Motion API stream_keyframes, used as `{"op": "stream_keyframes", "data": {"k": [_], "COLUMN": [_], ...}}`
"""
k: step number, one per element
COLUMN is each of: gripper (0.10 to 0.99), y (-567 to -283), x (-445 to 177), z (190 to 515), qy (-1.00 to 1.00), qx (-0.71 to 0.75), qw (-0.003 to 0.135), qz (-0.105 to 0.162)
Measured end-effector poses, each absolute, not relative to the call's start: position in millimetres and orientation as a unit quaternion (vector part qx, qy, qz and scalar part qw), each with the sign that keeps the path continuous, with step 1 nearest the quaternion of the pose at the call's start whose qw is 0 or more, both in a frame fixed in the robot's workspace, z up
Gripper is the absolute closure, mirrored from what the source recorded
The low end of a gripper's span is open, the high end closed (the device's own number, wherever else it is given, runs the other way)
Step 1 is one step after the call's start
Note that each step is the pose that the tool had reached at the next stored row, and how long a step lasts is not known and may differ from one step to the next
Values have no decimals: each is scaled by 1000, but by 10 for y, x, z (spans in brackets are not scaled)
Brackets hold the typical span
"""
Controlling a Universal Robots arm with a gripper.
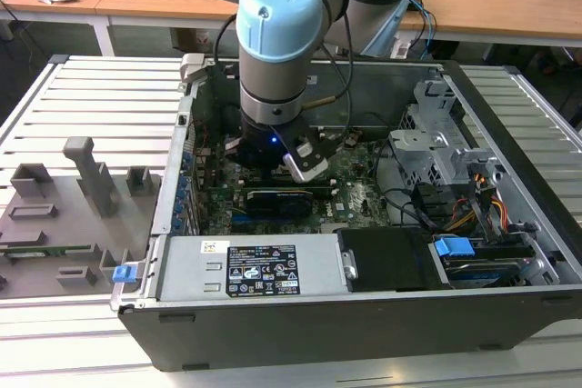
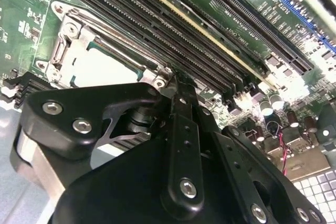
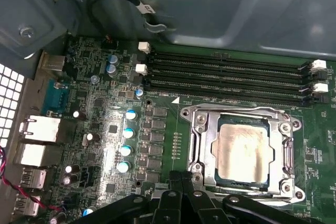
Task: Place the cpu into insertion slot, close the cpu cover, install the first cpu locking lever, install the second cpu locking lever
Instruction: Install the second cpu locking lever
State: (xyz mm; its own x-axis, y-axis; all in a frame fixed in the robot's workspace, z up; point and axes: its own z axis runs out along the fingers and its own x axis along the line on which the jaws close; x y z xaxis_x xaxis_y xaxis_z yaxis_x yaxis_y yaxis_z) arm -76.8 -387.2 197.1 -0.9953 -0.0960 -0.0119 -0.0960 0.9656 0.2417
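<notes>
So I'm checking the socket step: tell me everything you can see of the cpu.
The cpu is a small flat square with a silvery-tan, slightly smudged metal face. It lies flat in the socket on the green board, beside the black memory slots. The cpu cover, a silver metal frame, lies closed around it, its face showing through the window. The gripper is just beside the socket, not touching the cpu.

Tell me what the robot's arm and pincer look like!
The arm is made of fat round joints, silver-grey with light blue caps, and the cap facing us has a pale logo. A black cable loops beside it. A small blue light glows lower down. The pincer is black metal, built from flat bars joined with shiny silver screws.
</notes>
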Motion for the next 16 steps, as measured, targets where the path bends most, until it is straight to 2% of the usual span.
{"op": "stream_keyframes", "data": {"k": [16], "gripper": [980], "y": [-3862], "x": [-771], "z": [2200], "qy": [991], "qx": [-48], "qw": [0], "qz": [121]}}
